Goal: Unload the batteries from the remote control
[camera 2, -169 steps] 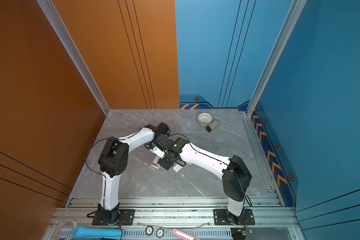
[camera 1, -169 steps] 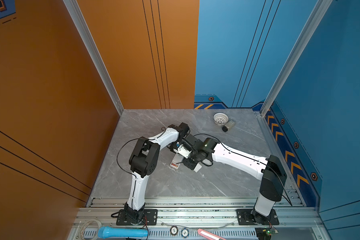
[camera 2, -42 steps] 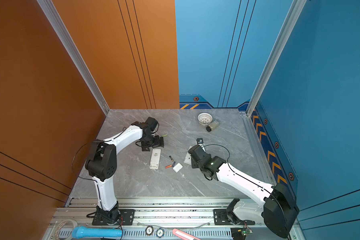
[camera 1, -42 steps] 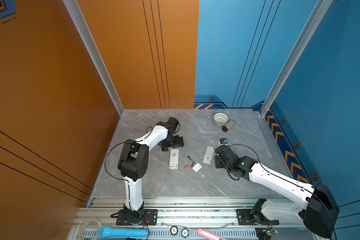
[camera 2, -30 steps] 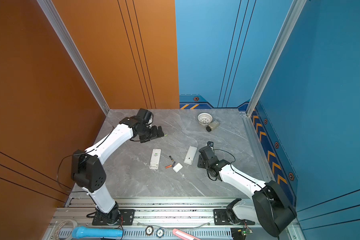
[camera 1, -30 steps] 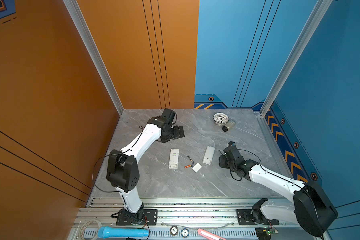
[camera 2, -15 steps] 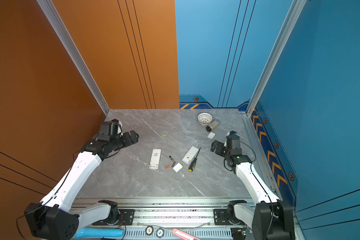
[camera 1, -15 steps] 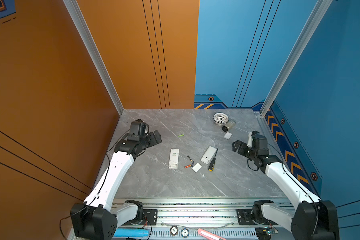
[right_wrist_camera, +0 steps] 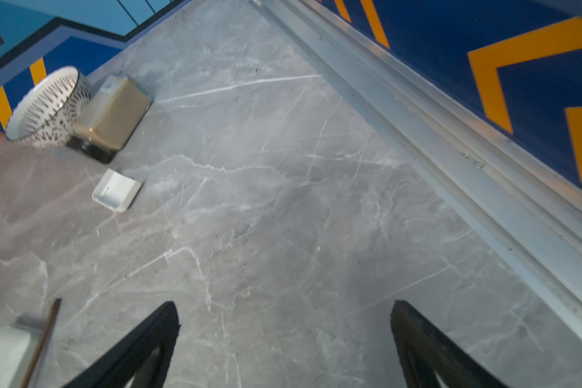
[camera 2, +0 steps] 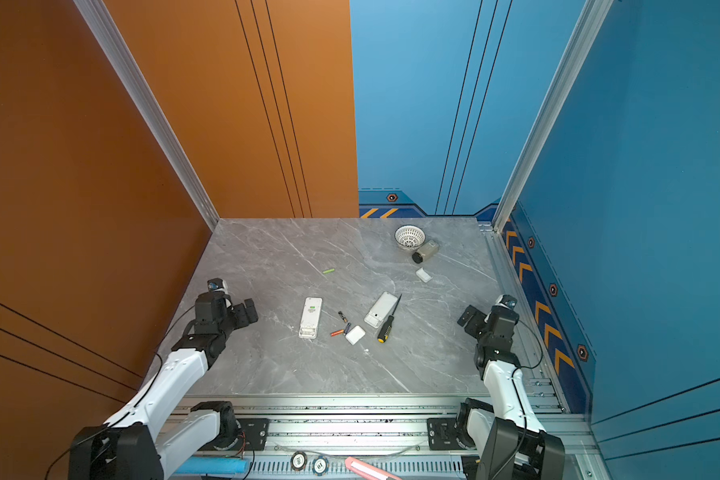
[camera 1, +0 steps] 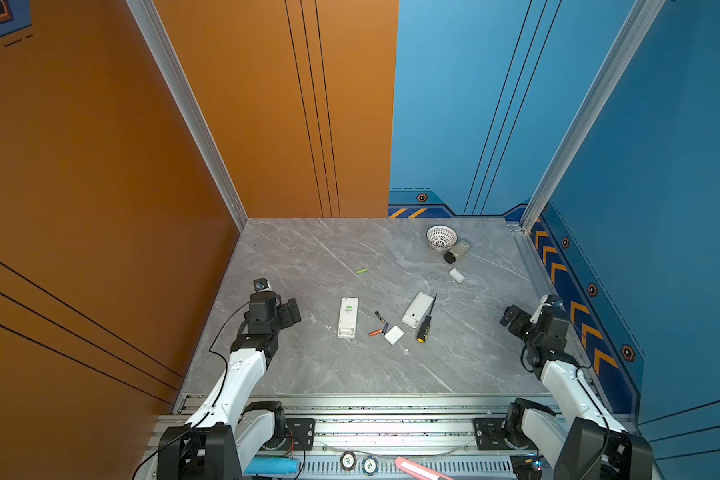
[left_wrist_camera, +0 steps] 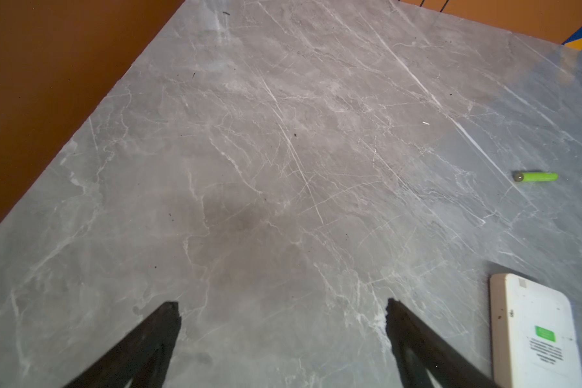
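Note:
Two white remote controls lie mid-table in both top views, the left one (camera 1: 347, 317) (camera 2: 311, 317) and the right one (camera 1: 417, 309) (camera 2: 381, 309). Between them lie a black-and-gold battery (camera 1: 379, 316), a bluish battery (camera 1: 385, 328) and an orange-red battery (camera 1: 375, 333). A light green battery (camera 1: 361, 271) (left_wrist_camera: 536, 176) lies apart, farther back. My left gripper (camera 1: 289, 311) (left_wrist_camera: 283, 305) hovers open and empty at the table's left edge. At the right edge my right gripper (camera 1: 512, 320) (right_wrist_camera: 283, 307) is open and empty too.
A black-and-yellow screwdriver (camera 1: 427, 320) lies against the right remote. One white cover (camera 1: 394, 335) sits by the batteries, another (camera 1: 457, 274) (right_wrist_camera: 116, 190) farther back right. A white basket (camera 1: 441, 237) and a tipped bottle (camera 1: 458, 251) stand at the back right. Walls close three sides.
Both arms have drawn back from the middle to the table's front corners. The right gripper opened and left the screwdriver beside the right remote.

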Motion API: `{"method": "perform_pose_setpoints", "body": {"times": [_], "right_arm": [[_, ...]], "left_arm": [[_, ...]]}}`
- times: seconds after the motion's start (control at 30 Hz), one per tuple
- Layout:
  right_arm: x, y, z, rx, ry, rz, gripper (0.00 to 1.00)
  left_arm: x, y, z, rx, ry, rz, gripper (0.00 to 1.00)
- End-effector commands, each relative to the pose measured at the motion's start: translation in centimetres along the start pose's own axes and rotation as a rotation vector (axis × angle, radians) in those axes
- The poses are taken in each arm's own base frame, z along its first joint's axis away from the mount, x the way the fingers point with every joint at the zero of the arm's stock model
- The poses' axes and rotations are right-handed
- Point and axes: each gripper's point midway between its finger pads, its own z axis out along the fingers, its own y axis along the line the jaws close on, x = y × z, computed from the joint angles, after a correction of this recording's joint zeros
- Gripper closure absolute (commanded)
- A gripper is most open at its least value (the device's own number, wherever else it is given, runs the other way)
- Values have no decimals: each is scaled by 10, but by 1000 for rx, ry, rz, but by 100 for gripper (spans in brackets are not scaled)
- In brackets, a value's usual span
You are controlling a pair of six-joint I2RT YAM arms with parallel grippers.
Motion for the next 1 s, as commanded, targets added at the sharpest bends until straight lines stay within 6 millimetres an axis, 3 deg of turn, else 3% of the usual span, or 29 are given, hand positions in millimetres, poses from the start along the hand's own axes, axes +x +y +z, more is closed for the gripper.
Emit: {"method": "perform_pose_setpoints", "body": {"times": [0.0, 0.1, 0.2, 0.27, 0.3, 0.37, 0.4, 0.43, 0.5, 0.97], "right_arm": [[-48, 45, 0, -64, -238, -190, 0], [-56, 75, 13, -104, -300, -291, 0], [-63, 86, 31, -137, -333, -293, 0], [-47, 87, 50, -142, -291, -312, 0], [-49, 88, 55, -140, -322, -302, 0], [-46, 83, 61, -112, -226, -301, 0], [-49, 86, 61, -107, -268, -302, 0], [-51, 87, 60, -93, -284, -314, 0], [-48, 86, 60, -78, -259, -328, 0], [-47, 87, 60, -92, -258, -326, 0]], "left_arm": [[-35, -18, 4, 99, -248, 115, 2], [-34, -28, 22, 148, -272, 140, 2], [-44, -48, 42, 238, -241, 158, 2], [-34, -62, 59, 314, -200, 163, 2], [-32, -70, 63, 348, -214, 192, 2], [-22, -59, 65, 276, -197, 185, 2], [-20, -57, 68, 253, -217, 175, 2], [-27, -58, 68, 252, -264, 171, 2], [-22, -57, 69, 223, -205, 187, 2], [-25, -53, 69, 198, -233, 172, 2]]}}
